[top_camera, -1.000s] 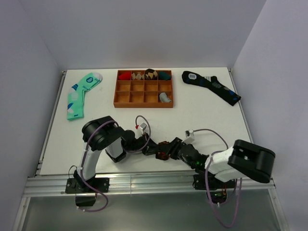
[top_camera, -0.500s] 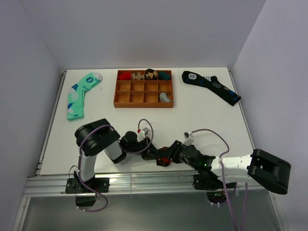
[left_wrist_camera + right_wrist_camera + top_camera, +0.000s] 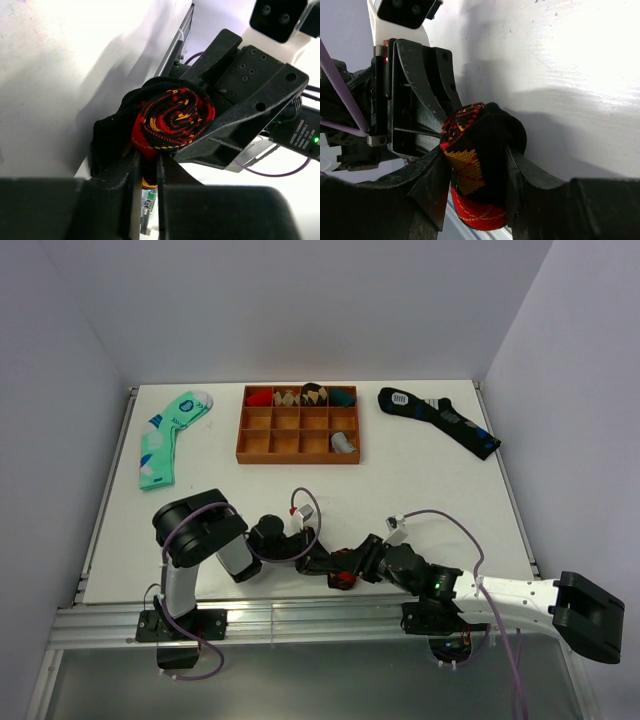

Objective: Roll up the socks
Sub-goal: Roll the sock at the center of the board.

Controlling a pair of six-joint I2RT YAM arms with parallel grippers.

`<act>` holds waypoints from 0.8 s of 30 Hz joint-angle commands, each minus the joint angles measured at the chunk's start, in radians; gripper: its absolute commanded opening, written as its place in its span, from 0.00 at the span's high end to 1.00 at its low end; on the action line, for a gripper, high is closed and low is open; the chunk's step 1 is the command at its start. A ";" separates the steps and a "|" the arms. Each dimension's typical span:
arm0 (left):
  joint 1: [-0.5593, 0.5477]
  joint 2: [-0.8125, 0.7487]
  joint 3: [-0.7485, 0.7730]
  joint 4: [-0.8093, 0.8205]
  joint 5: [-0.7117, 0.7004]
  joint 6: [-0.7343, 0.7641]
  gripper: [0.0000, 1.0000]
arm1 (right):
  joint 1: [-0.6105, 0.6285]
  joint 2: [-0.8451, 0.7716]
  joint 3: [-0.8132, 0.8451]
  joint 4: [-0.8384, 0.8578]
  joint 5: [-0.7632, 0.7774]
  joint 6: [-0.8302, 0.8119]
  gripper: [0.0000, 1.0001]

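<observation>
While the rolled sock [image 3: 481,145] is clamped in the right tool [image 3: 475,172], the nearly closed left tool [image 3: 148,161], its hold unclear, should be eased out without unrolling.

Rolled sock [image 3: 343,577] between left hand [image 3: 146,162] and right hand [image 3: 476,170], tray [image 3: 298,459] far behind, one sock [image 3: 165,435] left of it, second sock [image 3: 440,418] right

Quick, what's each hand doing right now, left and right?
Left hand: nearly closed, pinching a fold of the rolled argyle sock.
Right hand: closed around the same roll, one finger on each side.
</observation>
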 commanded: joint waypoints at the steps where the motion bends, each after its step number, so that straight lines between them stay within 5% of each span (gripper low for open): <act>1: -0.049 -0.027 0.003 0.100 0.140 0.084 0.82 | 0.007 -0.028 -0.065 0.307 0.020 0.073 1.00; 10: 0.029 0.002 -0.081 0.287 0.163 0.074 0.70 | 0.009 -0.109 -0.098 0.277 0.071 0.098 1.00; 24: 0.112 0.088 -0.142 0.584 0.163 -0.043 0.68 | 0.007 -0.210 -0.157 0.204 0.109 0.127 1.00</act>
